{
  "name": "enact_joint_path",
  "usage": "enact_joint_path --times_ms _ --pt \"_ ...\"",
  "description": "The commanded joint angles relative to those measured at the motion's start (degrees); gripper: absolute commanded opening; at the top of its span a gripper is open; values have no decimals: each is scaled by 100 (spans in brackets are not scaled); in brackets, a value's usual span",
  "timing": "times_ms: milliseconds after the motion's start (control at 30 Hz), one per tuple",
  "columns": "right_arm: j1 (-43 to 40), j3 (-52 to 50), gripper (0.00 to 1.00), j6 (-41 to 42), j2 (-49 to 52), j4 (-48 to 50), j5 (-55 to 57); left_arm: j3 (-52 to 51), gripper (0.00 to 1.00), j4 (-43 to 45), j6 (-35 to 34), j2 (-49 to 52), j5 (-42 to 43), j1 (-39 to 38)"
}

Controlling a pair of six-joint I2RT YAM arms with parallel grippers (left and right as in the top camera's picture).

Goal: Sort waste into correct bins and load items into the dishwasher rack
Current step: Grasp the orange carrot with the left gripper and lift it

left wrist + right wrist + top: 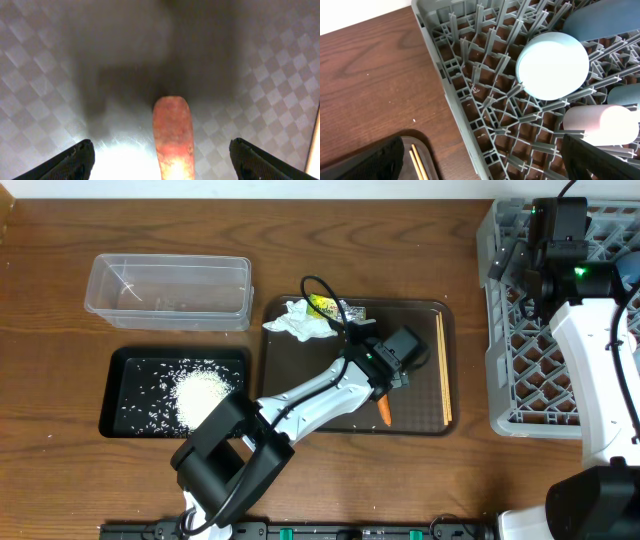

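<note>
The carrot [384,412] lies on the tray [420,395], lower centre of the overhead frame, inside the closing left claw [161,150]; stiff, light and tapered, it likely suits a pinch across its thick middle.

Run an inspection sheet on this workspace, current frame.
Surface: brown wooden table.
Job's things: white rice heap in black tray; clear plastic tub behind it; orange carrot, crumpled white tissue, green-yellow wrapper, wooden chopsticks on dark-brown serving tray; light-blue cup, pink cup, blue bowl in grey lattice rack.
Clutter: nothing seen.
Grippers: left gripper open, straddling carrot; right gripper open above rack.
Cables: black cable looped above left arm.
Surroundings: nothing seen.
</note>
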Motion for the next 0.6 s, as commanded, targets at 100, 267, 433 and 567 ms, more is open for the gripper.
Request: enact_joint_path --times_ms 100,267,433,567 --pt "-17 -37 99 -83 24 -4 98 13 88 105 354 319 -299 -92" --pt "-17 -37 99 -83 24 -4 98 13 88 127 354 490 -415 -186" --pt "-17 -37 99 -83 24 -4 98 13 78 146 308 494 -444 -225" --pt "-17 -37 99 -83 24 -4 98 13 72 144 262 498 -439 -293"
